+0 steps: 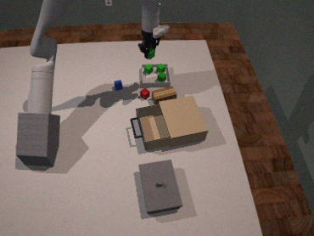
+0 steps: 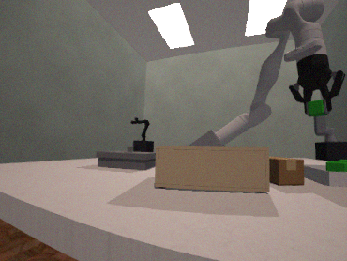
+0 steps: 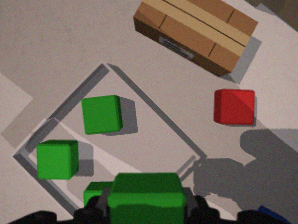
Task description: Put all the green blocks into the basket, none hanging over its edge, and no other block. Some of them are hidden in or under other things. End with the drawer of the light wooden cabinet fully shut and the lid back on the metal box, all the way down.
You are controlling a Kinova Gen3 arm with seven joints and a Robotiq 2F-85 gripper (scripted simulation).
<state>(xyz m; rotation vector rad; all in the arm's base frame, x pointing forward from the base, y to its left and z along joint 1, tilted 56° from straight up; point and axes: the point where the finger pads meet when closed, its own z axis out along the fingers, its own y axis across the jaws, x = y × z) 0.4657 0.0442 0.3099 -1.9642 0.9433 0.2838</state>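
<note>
Because the block is bound for the basket point(image 1: 155, 84) point(image 2: 336, 177) point(image 3: 132, 82), the gripper point(image 1: 149, 53) point(image 2: 316, 106) point(image 3: 147, 204) carries it high, upper centre in the top view — three green blocks point(image 1: 161, 68) point(image 2: 337, 165) point(image 3: 102, 114) already inside.

Exterior, right edge: partly closed fingers pinch the green block point(image 1: 151, 53) point(image 2: 316, 108) point(image 3: 146, 200).

Wrist, bottom centre: held over the basket's side, presumably for dropping.

Seeing red block point(image 1: 145, 93) point(image 3: 235, 106) sitting near brown box point(image 1: 164, 94) point(image 2: 287, 171) point(image 3: 195, 35), not touching; tan strip running along box top. Seeing blue block point(image 1: 118, 85) point(image 3: 272, 214) resting apart from both on pale tabletop point(image 1: 93, 199) point(image 2: 70, 188) point(image 3: 45, 30). Noticing wood floor point(image 1: 277, 178) point(image 2: 23, 239) showing past tabletop, ceiling panels point(image 2: 172, 25) glowing overhead.
</note>
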